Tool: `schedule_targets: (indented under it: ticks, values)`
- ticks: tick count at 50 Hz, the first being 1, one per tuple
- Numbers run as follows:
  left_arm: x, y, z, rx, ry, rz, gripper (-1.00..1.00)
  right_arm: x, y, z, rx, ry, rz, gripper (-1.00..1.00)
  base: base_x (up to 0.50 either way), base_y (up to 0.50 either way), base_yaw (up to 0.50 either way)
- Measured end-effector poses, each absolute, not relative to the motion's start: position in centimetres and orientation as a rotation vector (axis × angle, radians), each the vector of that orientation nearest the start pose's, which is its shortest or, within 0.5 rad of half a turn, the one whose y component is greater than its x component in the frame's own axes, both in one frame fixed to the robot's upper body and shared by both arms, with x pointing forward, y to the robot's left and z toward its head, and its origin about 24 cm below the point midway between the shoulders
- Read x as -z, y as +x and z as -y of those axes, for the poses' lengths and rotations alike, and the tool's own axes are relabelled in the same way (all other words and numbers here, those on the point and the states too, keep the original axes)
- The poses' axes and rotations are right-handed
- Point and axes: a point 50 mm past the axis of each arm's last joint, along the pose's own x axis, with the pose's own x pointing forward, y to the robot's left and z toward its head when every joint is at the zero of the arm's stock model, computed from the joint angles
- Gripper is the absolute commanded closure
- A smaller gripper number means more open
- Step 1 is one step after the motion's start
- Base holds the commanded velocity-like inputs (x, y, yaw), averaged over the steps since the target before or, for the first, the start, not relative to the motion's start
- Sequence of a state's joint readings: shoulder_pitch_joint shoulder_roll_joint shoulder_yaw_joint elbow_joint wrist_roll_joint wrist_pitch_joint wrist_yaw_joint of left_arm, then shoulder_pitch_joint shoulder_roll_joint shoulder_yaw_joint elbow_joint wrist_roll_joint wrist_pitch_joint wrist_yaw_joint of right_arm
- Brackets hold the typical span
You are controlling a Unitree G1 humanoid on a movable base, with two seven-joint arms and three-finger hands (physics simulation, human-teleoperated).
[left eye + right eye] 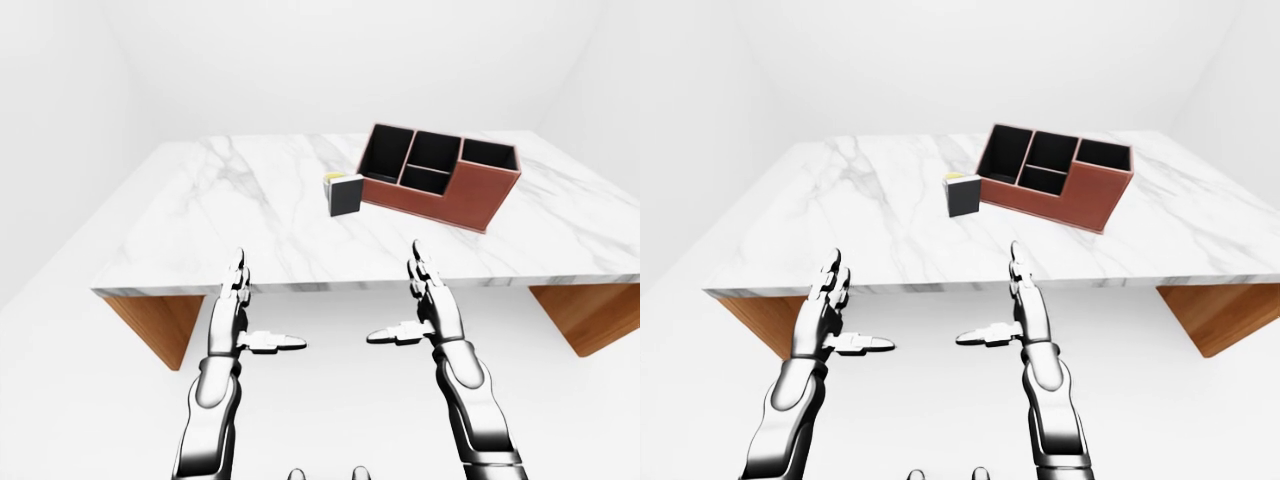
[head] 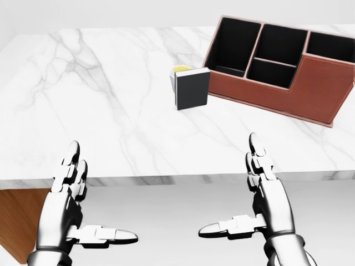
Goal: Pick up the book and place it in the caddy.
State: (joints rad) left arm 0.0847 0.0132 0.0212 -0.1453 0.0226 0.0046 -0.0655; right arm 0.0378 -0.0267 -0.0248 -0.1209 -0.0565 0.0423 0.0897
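Observation:
A small book point(image 2: 192, 88) with a dark cover stands upright on the white marble table point(image 2: 100, 111), just left of the caddy. The brown leather caddy point(image 2: 288, 66) has several black compartments and lies toward the upper right of the head view. My left hand point(image 2: 83, 213) is open in front of the table's near edge at lower left, thumb pointing inward. At lower right my right hand point(image 2: 244, 202) is open the same way. Both hands are empty and well short of the book.
The table's near edge point(image 2: 166, 180) runs across the head view behind my fingers. Wooden supports point(image 1: 150, 325) show under the table at both ends in the eye views. White floor and walls surround the table.

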Motion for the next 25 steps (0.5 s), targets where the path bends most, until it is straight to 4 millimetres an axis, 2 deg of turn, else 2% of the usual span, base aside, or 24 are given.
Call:
schedule_targets:
  ticks: [11,18,25]
  values:
    - [-5.5,23.7,-16.0,0.032,0.031,0.046,-1.00,-6.2,24.8,15.6,-0.059,-0.105,0.032,-1.00,0.01,0.03,0.00]
    - [-5.9,24.1,-16.1,0.054,0.023,0.032,-1.00,-7.8,25.2,15.4,-0.081,-0.135,0.100,-1.00,0.00,0.00,0.00]
    - [-7.6,24.7,-16.1,0.079,0.041,0.094,-1.00,-9.9,25.9,15.2,-0.125,-0.198,0.181,-1.00,0.00,0.00,0.00]
